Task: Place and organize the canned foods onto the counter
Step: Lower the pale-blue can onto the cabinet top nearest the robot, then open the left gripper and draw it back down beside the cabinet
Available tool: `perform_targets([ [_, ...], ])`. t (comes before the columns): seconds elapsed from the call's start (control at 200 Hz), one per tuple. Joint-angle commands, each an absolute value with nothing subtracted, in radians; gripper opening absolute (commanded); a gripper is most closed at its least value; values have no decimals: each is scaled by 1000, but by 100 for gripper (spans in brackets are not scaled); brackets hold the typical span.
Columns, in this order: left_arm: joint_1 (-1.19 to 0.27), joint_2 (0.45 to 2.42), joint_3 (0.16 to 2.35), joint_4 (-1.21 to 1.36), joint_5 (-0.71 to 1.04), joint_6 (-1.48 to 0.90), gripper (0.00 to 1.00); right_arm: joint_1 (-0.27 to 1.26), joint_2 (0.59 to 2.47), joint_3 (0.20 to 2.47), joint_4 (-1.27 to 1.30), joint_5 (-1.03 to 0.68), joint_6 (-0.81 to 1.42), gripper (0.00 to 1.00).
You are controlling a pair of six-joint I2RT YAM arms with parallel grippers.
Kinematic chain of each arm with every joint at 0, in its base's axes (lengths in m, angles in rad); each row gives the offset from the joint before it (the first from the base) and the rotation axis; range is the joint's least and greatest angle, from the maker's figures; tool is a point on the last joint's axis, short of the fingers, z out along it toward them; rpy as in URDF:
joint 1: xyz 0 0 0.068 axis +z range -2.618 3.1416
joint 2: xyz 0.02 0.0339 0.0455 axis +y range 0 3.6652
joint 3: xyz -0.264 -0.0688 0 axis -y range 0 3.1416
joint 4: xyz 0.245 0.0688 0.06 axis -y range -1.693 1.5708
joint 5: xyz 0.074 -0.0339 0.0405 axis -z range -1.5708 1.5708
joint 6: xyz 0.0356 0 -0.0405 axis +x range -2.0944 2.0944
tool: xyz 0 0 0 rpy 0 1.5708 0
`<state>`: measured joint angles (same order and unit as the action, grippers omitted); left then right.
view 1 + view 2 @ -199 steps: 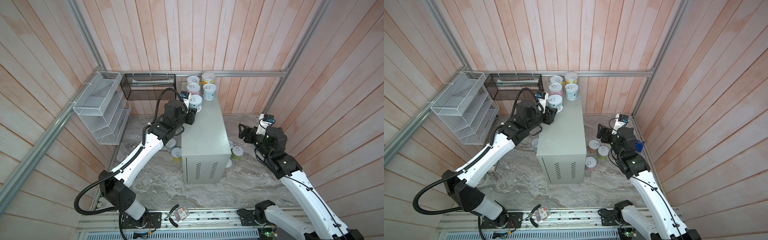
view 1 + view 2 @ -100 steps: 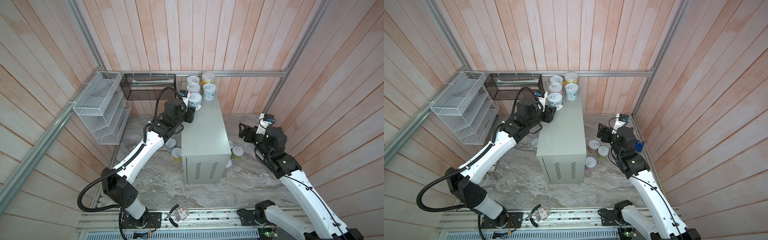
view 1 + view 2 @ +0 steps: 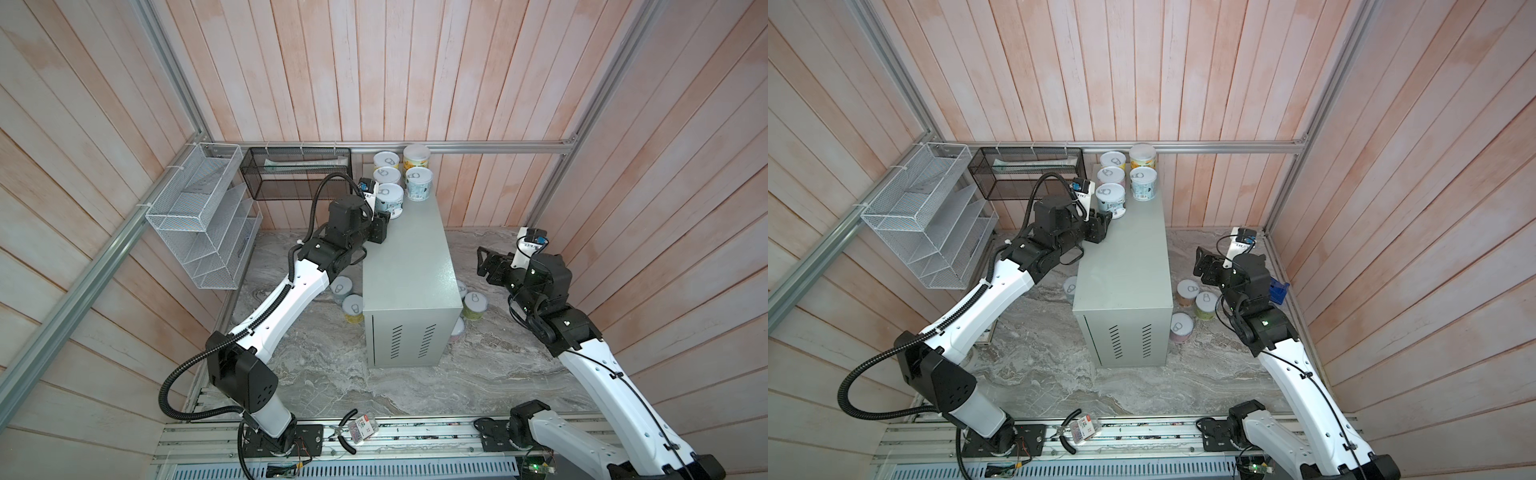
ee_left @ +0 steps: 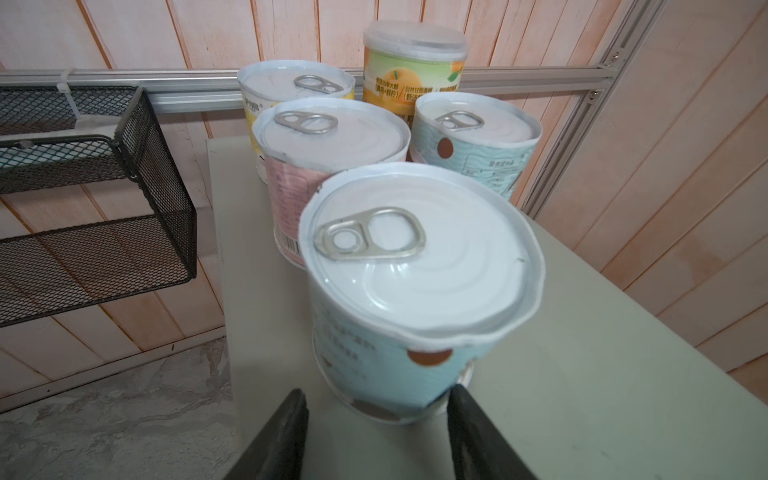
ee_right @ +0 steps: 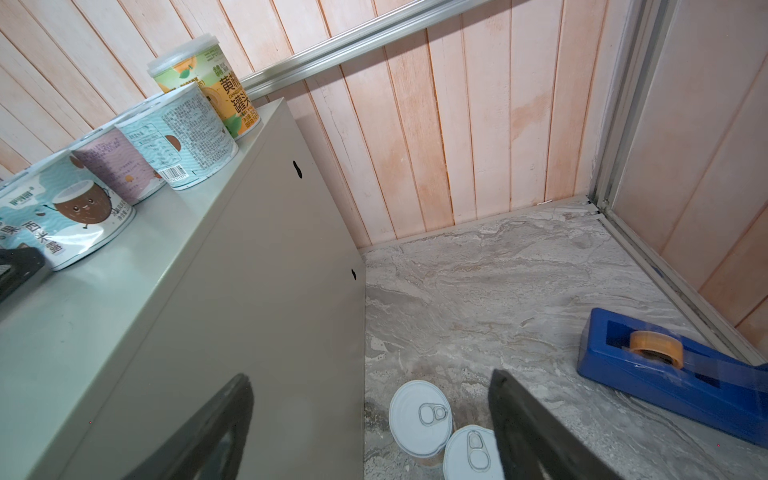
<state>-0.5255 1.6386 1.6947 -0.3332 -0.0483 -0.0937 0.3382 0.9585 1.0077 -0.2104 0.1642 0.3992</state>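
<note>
L gripper [image 3: 384, 220] at far-left edge of counter [image 3: 407, 266] top. Jaws slack round base of pale-blue can [image 4: 415, 291]: one finger clear of label, other just at bottom rim. Can upright on counter, not gripped. Packed close beyond it at far end, all upright: pink can [image 3: 386, 174], yellow can [image 3: 385, 158], 2nd pale-blue can [image 3: 419, 183], orange-green can [image 3: 417, 154] w/ plastic lid. R gripper [image 3: 1198, 264] right of counter, above marble floor [image 3: 1142, 386], jaws spread wide, nothing btwn. On floor: 3 right-side cans [image 3: 1187, 291], 2 left-side cans [image 3: 353, 307]. Blue tape dispenser [image 5: 665, 361] nr right wall.
</note>
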Motion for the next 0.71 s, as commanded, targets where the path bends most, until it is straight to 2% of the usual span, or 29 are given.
perform_targets([
  [0.0,-521,1561,1668,-345,-53,-90,59,343,965,996,-230,199,389,87],
  [0.235,-522,1369,1496,-298,-155,-112,66,331,971,976,-277,200,391,89],
  [0.295,-522,1296,1392,-238,-219,-130,75,327,966,963,-289,200,393,90],
  [0.39,-520,1197,1267,-202,-307,-161,100,320,959,941,-311,198,402,90],
  [0.525,-513,1122,1177,-248,-396,-194,100,319,962,909,-344,185,415,93],
  [0.7,-484,1061,989,-245,-376,-314,100,319,966,821,-348,130,466,96],
])
